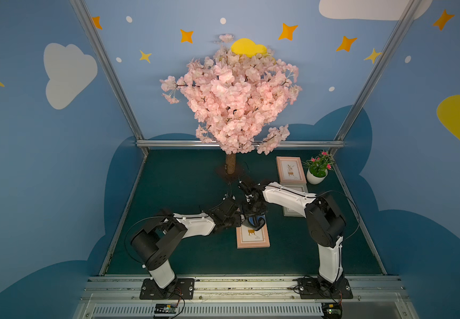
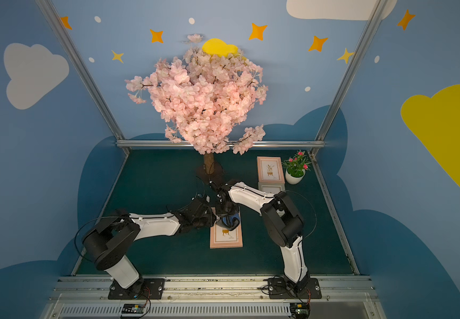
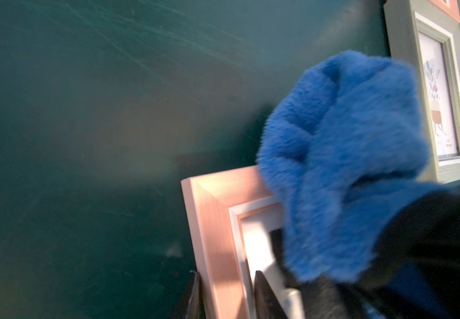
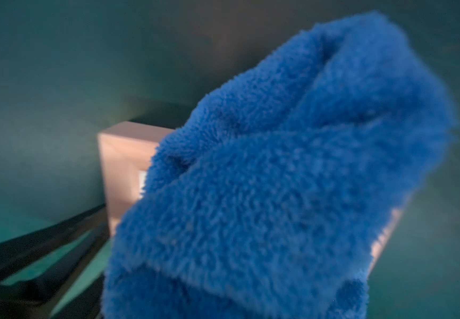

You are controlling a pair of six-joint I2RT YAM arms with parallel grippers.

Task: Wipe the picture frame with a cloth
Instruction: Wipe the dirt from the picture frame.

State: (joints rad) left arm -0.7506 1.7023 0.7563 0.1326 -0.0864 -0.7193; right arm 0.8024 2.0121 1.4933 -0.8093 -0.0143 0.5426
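The pink picture frame [image 1: 253, 238] [image 2: 226, 237] lies flat on the green table, near the middle. My left gripper [image 1: 238, 221] [image 3: 230, 301] is shut on the frame's left side rail. One finger sits outside the rail's edge and a dark finger [image 3: 264, 298] rests on the glass side. The bunched blue cloth [image 1: 256, 221] [image 2: 230, 221] [image 3: 342, 165] [image 4: 278, 179] sits on the frame's far end. My right gripper [image 1: 253, 211] is shut on it from above. The cloth hides the right gripper's fingertips in the right wrist view, where only a frame corner [image 4: 121, 165] shows.
A cherry-blossom tree [image 1: 231, 96] stands at the back centre, its trunk [image 1: 230, 163] just beyond the grippers. A second pink frame [image 1: 291, 169], a grey-green frame [image 3: 438, 96] and a potted plant [image 1: 317, 171] are at the back right. Metal rails edge the table.
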